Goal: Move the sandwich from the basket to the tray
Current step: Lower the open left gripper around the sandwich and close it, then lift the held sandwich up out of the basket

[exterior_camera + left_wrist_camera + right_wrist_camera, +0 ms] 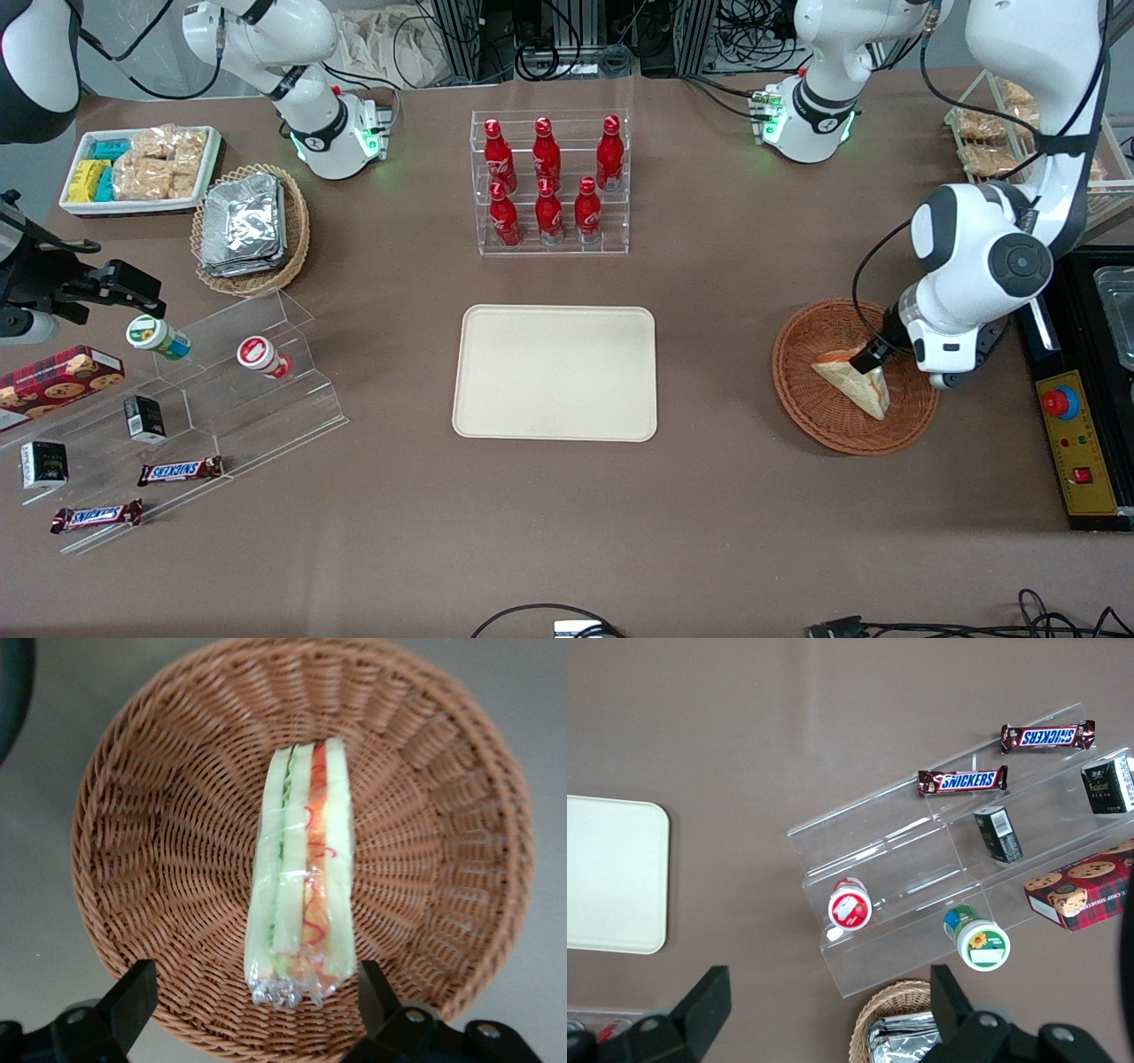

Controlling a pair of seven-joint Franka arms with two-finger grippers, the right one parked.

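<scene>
Wrist view: gripper (pixel 252 997) spread wide, its fingers (pixel 133 992) flanking the near end of the sandwich (pixel 301 868) without touching it. Sandwich lies in the basket (pixel 142 842); the tray (pixel 555 372) sits bare toward the parked arm.

Brown woven basket (pixel 159 815), white-orange-green sandwich (pixel 301 868), cream tray (pixel 555 372).

Brown table (pixel 726 496) carries the tray (pixel 555 372), basket (pixel 819 416) and bottle rack (pixel 551 182); hand (pixel 873 359) over basket
</scene>
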